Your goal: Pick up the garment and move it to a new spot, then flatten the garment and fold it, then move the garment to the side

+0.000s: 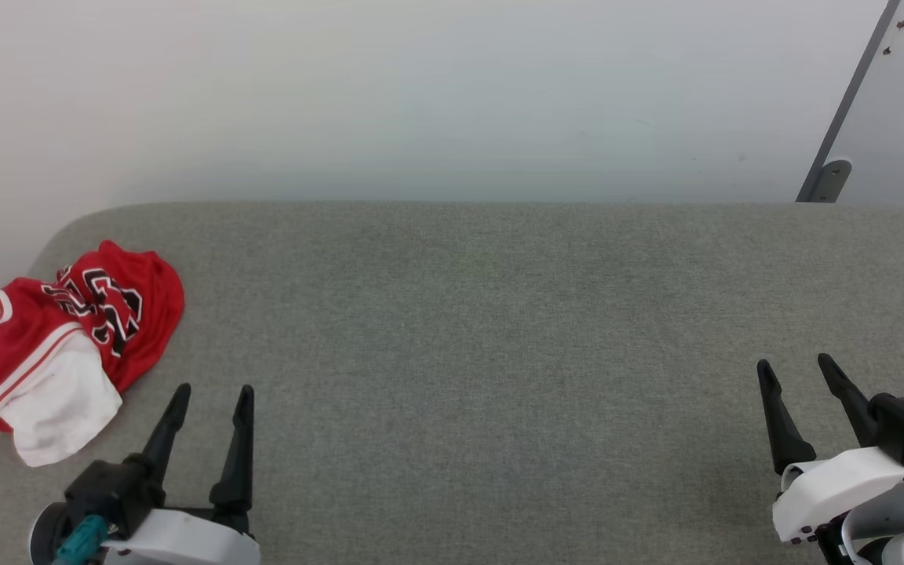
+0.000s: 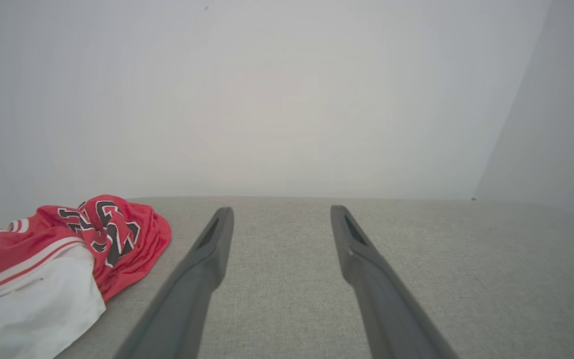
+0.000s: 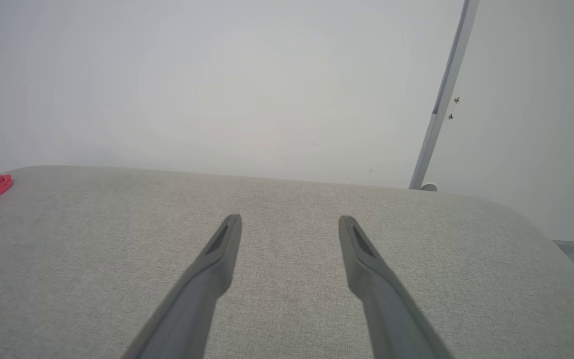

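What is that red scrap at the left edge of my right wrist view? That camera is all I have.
Observer: It is the shirt, a red jersey with white sleeves and black lettering. It lies crumpled at the left end of the grey fabric surface.
Operator: Is anything holding it?
Observer: No. The left gripper is open and empty. In the head view it stands just to the right of the shirt, with bare grey fabric between them.
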